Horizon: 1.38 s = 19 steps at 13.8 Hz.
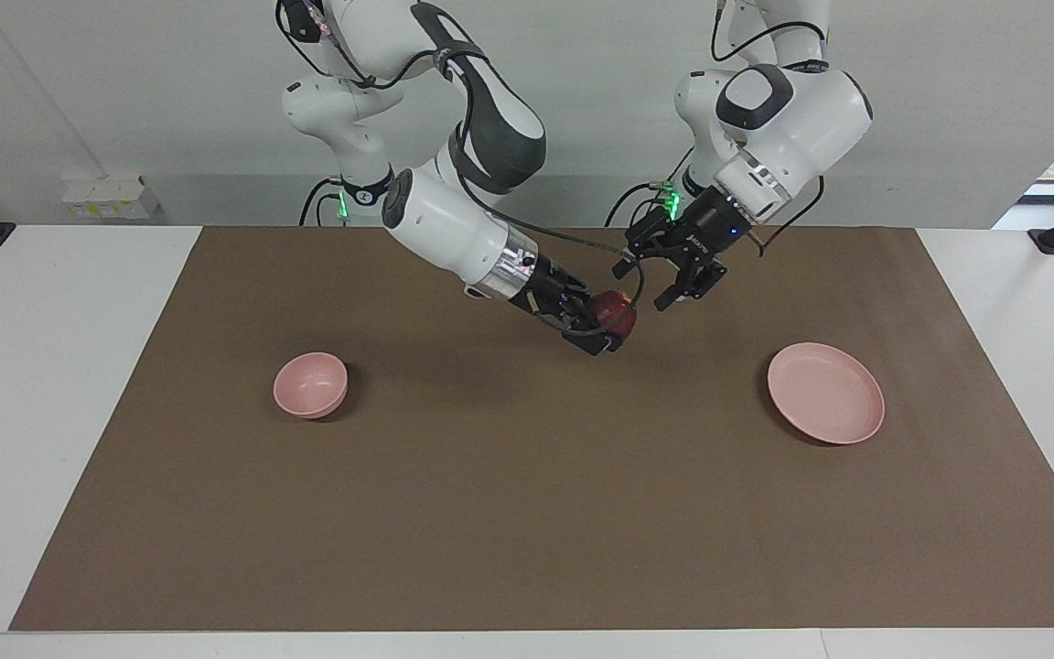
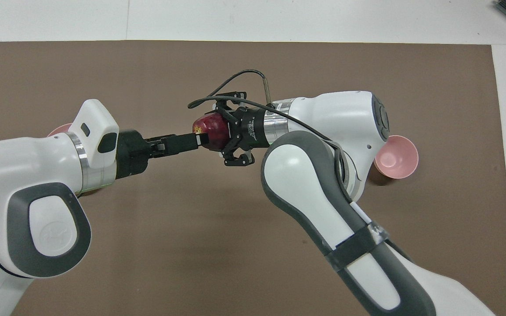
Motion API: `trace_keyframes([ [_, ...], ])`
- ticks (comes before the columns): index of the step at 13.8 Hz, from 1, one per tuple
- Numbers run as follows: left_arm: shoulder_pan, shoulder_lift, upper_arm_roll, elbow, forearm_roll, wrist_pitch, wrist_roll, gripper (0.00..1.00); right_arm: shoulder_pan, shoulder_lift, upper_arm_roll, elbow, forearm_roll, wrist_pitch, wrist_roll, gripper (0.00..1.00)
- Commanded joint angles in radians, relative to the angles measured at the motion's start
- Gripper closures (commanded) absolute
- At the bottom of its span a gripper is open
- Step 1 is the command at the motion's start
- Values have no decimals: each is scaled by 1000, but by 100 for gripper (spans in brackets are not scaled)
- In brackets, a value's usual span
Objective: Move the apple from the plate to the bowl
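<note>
The dark red apple [image 1: 616, 313] hangs in the air over the middle of the brown mat, with my right gripper [image 1: 607, 326] shut on it. From overhead the apple [image 2: 209, 127] shows a yellowish patch and sits in the right gripper [image 2: 218, 133]. My left gripper [image 1: 641, 286] stands open just beside the apple, apart from it, on the plate's side. The pale pink plate [image 1: 825, 394] lies bare toward the left arm's end. The small pink bowl [image 1: 310, 384] stands toward the right arm's end.
A brown mat [image 1: 527, 513] covers most of the white table. In the overhead view the left arm hides nearly all of the plate [image 2: 59, 129], and the right arm covers an edge of the bowl [image 2: 397, 158].
</note>
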Motion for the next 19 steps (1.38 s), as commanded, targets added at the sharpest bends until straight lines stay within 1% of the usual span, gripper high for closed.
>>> trace_keyframes([
  [1, 41, 1, -3, 23, 138, -53, -6, 0, -24, -40, -4, -19, -8, -50, -47, 100],
  [2, 32, 1, -2, 23, 213, -74, -6, 0, -47, -50, -4, -21, -25, -93, -75, 100],
  [3, 32, 0, -2, 23, 299, -103, -6, 0, -73, -64, -4, -21, -70, -154, -116, 100],
  [4, 44, 0, -2, 29, 361, -155, -13, 0, -104, -73, -4, -21, -136, -214, -164, 100],
  [5, 48, 1, 1, 35, 417, -195, -23, 0, -140, -80, -4, -21, -176, -275, -219, 100],
  [7, 81, 0, 1, 37, 555, -246, -49, 0, -223, -96, -6, -36, -213, -409, -353, 100],
  [8, 91, 0, 1, 39, 615, -266, -59, 0, -261, -109, -6, -60, -268, -438, -447, 100],
  [10, 123, 9, 0, 64, 700, -272, -61, 0, -288, -130, -7, -114, -481, -431, -616, 100],
  [11, 136, 13, -2, 72, 718, -286, -60, 0, -306, -136, -6, -140, -587, -405, -694, 100],
  [12, 139, 15, 0, 74, 725, -316, -61, 0, -332, -148, -6, -163, -664, -387, -774, 100],
  [14, 144, 21, 0, 110, 755, -376, -66, 0, -398, -153, -6, -223, -751, -353, -950, 100],
  [16, 144, 59, 0, 181, 783, -425, -75, 0, -466, -155, -6, -278, -785, -281, -1113, 100],
  [18, 145, 108, 1, 273, 786, -511, -115, 0, -513, -135, -6, -295, -822, -248, -1225, 100],
  [19, 147, 128, 1, 322, 789, -554, -119, 0, -516, -133, -6, -306, -824, -238, -1242, 100],
])
